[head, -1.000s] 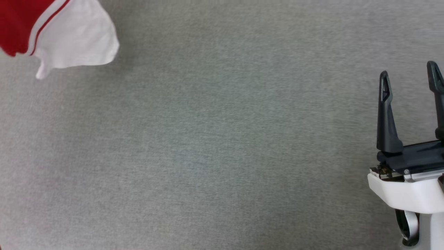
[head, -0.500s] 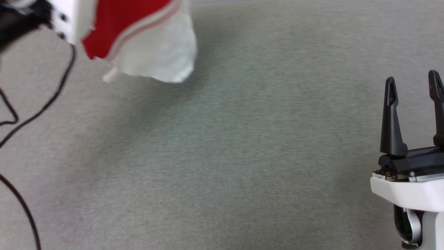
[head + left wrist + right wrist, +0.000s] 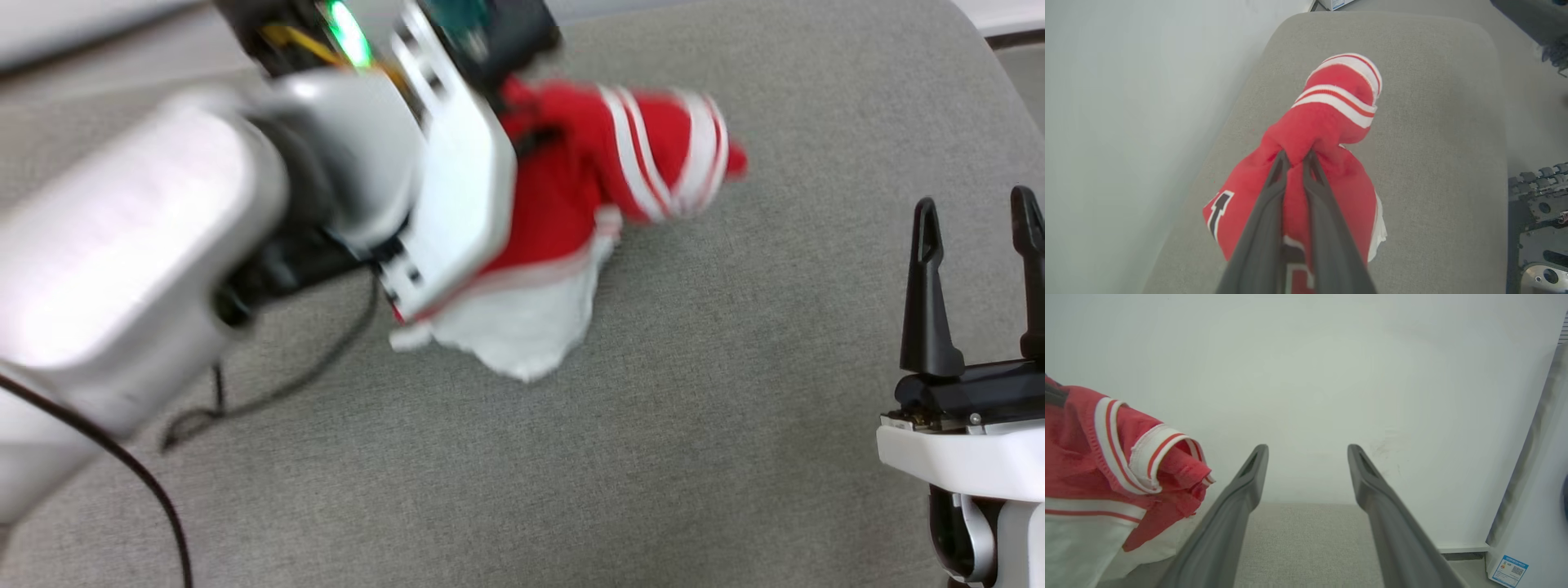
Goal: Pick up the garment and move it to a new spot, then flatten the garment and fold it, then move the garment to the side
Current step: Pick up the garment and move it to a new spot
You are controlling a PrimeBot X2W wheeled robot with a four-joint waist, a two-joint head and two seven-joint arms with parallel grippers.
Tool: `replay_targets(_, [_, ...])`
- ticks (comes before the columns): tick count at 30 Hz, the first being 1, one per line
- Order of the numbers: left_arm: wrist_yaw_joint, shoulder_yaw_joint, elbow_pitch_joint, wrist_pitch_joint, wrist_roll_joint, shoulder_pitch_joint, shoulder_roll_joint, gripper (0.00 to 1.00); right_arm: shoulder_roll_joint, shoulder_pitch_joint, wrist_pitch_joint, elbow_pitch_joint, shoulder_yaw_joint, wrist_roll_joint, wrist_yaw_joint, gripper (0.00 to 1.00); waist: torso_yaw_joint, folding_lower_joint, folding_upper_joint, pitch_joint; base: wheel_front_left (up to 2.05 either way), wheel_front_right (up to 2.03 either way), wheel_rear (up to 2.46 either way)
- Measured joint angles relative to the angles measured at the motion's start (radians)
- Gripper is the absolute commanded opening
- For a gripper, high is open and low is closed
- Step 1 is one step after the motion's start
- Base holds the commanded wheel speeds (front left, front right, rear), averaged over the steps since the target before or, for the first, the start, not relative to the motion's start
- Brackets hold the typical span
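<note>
Head view. At left, the pale left arm (image 3: 122, 245) reaches up and across, blurred, and a black cable (image 3: 269, 392) trails below it over the grey pad (image 3: 653, 474). At centre, the garment (image 3: 571, 204) hangs bunched from the arm's far end, with red cloth above, striped trim toward the right and the white inside lowest. At right, the right gripper (image 3: 976, 216) stands well apart from the garment, its fingers pointing up and spread wide with nothing between them.

Left wrist view. The left gripper (image 3: 1295, 157) has its two fingers drawn nearly together, pinching a fold of red cloth at their tips. The garment droops to either side of the fingers, over the pad. Black white-edged lettering shows at lower left and striped trim lies beyond the tips.

Right wrist view. The garment hangs at lower left, its curled trim just beside the left finger and outside the gap. A pale wall (image 3: 1306, 375) stands behind. Whether the white hem touches the pad cannot be told.
</note>
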Motion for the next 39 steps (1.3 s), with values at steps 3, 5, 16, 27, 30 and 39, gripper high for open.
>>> replay_targets(3, [0.000,-0.064,0.021,-0.019,0.000,0.045,-0.017,0.00,0.000,-0.001,0.000,0.007,0.003,0.003,0.000,1.00,-0.005,0.0000,0.0000,0.015,0.00,0.00,0.00])
replay_targets(5, [0.000,-0.106,0.046,-0.037,0.000,0.076,-0.027,0.00,0.000,-0.002,0.000,0.013,0.007,0.004,0.000,1.00,-0.010,0.0000,0.0000,0.027,0.00,0.00,0.00])
replay_targets(16, [0.000,-0.259,0.264,-0.170,-0.012,0.239,-0.076,0.00,0.001,-0.016,0.000,0.050,0.017,0.006,0.000,1.00,-0.038,0.0002,0.0000,0.101,0.00,0.00,0.00])
replay_targets(27, [0.001,-0.231,0.350,-0.473,0.035,0.253,-0.124,1.00,0.001,-0.002,0.000,0.075,0.028,-0.001,0.000,1.00,-0.013,0.0001,0.0000,0.048,0.00,0.00,0.00])
replay_targets(30, [0.032,-0.185,0.347,-0.602,0.066,0.254,-0.125,1.00,0.001,0.017,0.000,0.081,0.031,-0.007,0.000,1.00,0.003,0.0001,0.0000,0.014,0.00,0.00,0.00])
replay_targets(39, [0.244,-0.088,0.341,-0.929,0.173,0.383,-0.112,1.00,0.001,0.063,0.000,0.114,0.027,-0.032,0.000,1.00,0.077,0.0001,0.0000,-0.079,0.00,0.00,0.00])
